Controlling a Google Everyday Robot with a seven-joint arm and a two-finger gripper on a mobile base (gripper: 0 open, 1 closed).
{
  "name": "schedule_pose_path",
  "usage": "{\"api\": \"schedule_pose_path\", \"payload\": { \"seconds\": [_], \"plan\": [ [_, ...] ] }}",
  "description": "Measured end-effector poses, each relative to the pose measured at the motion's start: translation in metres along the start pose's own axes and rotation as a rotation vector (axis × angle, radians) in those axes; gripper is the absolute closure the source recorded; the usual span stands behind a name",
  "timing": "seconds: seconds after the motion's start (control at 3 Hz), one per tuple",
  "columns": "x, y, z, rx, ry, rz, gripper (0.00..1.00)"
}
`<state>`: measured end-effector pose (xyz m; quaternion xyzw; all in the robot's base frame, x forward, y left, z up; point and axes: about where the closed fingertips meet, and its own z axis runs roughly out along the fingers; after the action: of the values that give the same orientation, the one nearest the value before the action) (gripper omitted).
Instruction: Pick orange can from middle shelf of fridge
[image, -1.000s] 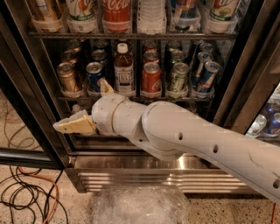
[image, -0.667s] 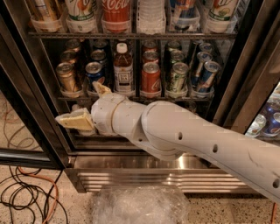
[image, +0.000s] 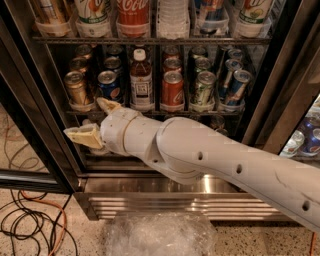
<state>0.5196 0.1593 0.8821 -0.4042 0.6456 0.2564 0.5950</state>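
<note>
The orange can (image: 77, 88), coppery with a silver top, stands at the left front of the middle shelf (image: 182, 113) of the fridge (image: 282, 75). More coppery cans line up behind it. My gripper (image: 96, 121) is open and empty. It sits just below and to the right of the orange can, at the shelf's front edge. One tan finger (image: 84, 136) points left below the shelf. The other (image: 108, 105) points up toward the Pepsi can. My white arm comes in from the lower right.
Right of the orange can stand a blue Pepsi can (image: 108, 85), a brown bottle (image: 141, 82), a red Coca-Cola can (image: 172, 91), green cans (image: 202, 91) and blue cans (image: 238, 86). Cables (image: 30, 225) and crumpled plastic (image: 155, 235) lie on the floor by the ribbed steel base (image: 150, 202).
My gripper has shifted slightly at the middle shelf's front edge. The cans have not moved.
</note>
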Motion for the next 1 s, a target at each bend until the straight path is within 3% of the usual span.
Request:
{"api": "schedule_pose_path", "payload": {
  "seconds": [0.67, 1.0],
  "plan": [
    [0.018, 0.002, 0.048, -0.004, 0.013, 0.002, 0.19],
    [0.022, 0.0, 0.069, 0.033, 0.019, 0.027, 0.16]
  ]
}}
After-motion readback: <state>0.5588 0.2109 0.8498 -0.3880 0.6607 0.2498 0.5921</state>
